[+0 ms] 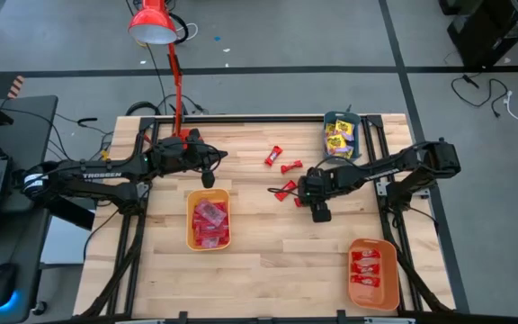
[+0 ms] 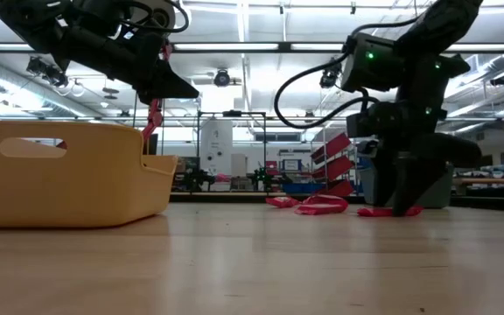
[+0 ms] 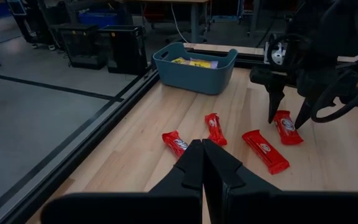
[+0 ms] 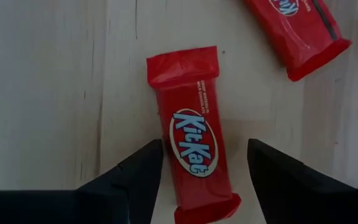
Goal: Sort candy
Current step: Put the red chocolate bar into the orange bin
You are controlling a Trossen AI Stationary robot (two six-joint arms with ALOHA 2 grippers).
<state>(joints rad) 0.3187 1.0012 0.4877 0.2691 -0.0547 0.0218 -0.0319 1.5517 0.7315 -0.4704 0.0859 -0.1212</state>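
The right tool (image 4: pixel 201 168) is straddling a red candy (image 4: pixel 193 140) lying centre frame on the tabletop (image 4: pixel 48 81), fingers spread — lowering squarely before closing should be helping. The left tool (image 3: pixel 202 163) is waiting shut.

Four loose red bars lie on the bench (image 1: pixel 268 270): one (image 1: pixel 274 156), a second (image 1: pixel 290 167), a third (image 1: pixel 285 189) and a fourth (image 3: pixel 287 127). Three trays: a yellow one (image 1: pixel 190 225) of red bars, an orange one (image 1: pixel 356 283) with three red bars, and a teal one (image 1: pixel 328 121) of yellow packets, too heaped to count. Two arms. One red lamp (image 1: pixel 150 22).
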